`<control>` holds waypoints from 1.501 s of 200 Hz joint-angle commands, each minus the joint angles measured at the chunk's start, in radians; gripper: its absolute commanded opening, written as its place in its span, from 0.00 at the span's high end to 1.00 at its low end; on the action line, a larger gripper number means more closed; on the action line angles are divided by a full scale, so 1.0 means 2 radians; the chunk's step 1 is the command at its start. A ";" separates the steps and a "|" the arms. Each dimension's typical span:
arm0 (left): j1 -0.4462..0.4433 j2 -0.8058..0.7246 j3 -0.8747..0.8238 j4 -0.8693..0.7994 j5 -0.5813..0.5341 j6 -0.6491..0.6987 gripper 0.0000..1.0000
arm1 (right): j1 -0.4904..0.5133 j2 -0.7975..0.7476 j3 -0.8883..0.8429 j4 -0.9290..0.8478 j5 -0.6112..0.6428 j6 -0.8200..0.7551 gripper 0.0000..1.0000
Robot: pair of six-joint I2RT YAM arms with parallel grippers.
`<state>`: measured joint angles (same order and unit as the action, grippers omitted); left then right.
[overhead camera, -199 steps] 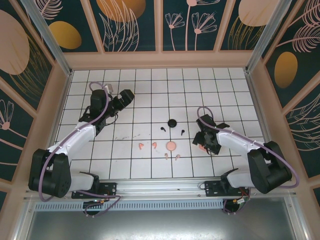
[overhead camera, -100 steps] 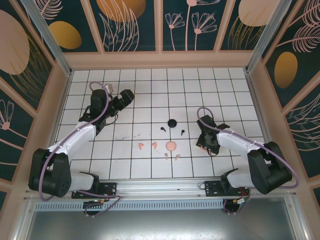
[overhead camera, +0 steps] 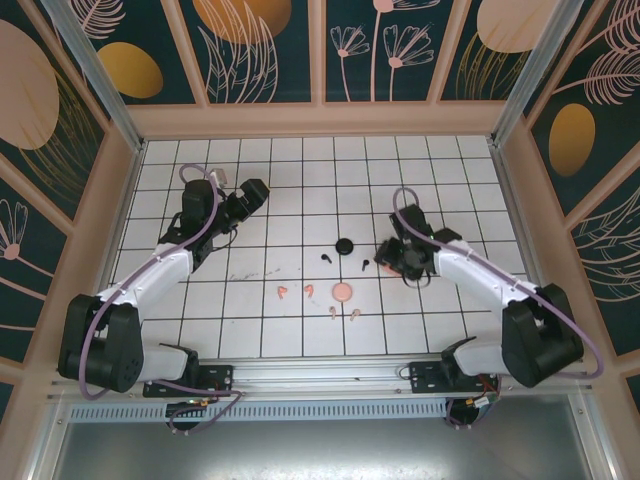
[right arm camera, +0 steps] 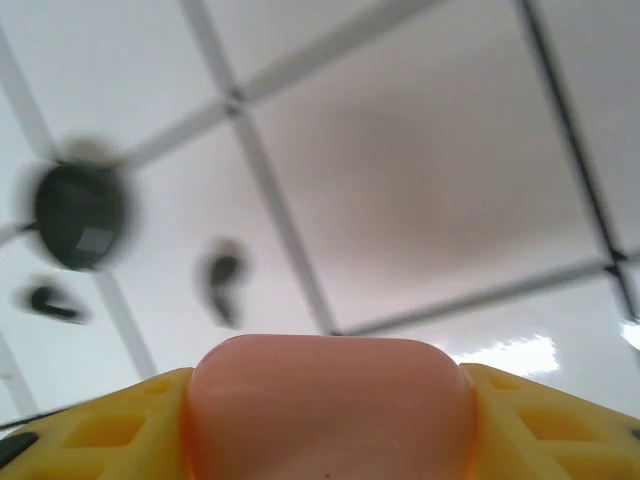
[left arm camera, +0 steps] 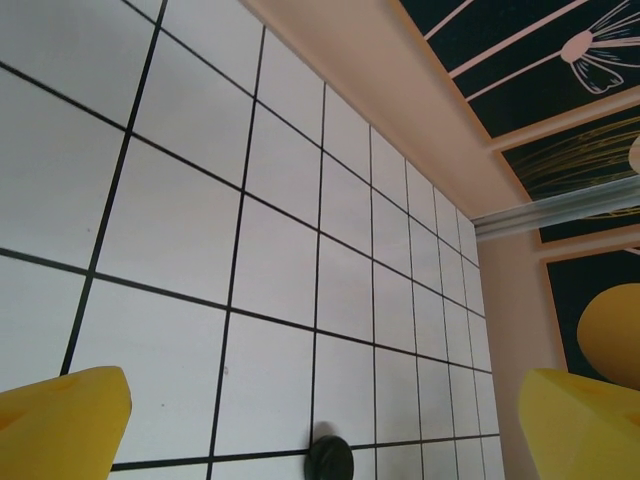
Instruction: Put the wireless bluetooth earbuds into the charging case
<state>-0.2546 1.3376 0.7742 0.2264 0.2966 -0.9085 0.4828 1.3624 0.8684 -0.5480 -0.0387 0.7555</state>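
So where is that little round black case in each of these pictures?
Top external: the round black case sits mid-table, just beyond the two black earbuds.
Left wrist: the case is cut off by the bottom edge, near the middle.
Right wrist: blurred, at the left, above the pink case gripped in the yellow fingers.
Shared landmark: the table and its black tile lines.

table [overhead camera: 320, 170] — white, black grid | fingers [right arm camera: 100, 430] — yellow | case [right arm camera: 330, 410] pink

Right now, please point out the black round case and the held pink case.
black round case [overhead camera: 346, 245]: top view, centre of its lid.
held pink case [right arm camera: 330, 400]: right wrist view, middle of its face.
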 commanded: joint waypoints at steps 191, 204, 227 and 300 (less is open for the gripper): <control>-0.005 0.196 -0.111 0.523 0.113 -0.041 0.28 | 0.084 0.445 0.588 0.020 -0.112 0.155 0.49; -0.007 0.209 -0.108 0.527 0.112 -0.041 0.28 | 0.089 0.454 0.607 0.012 -0.113 0.156 0.49; -0.015 0.223 -0.097 0.531 0.109 -0.039 0.31 | 0.096 0.464 0.629 0.002 -0.112 0.157 0.49; -0.019 0.249 -0.074 0.533 0.080 -0.025 0.39 | 0.109 0.461 0.632 -0.006 -0.110 0.151 0.49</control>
<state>-0.2882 1.8179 0.6018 1.2385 0.4847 -0.9810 0.6880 2.2753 2.0937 -0.5320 -0.2558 1.0542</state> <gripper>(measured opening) 0.615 0.576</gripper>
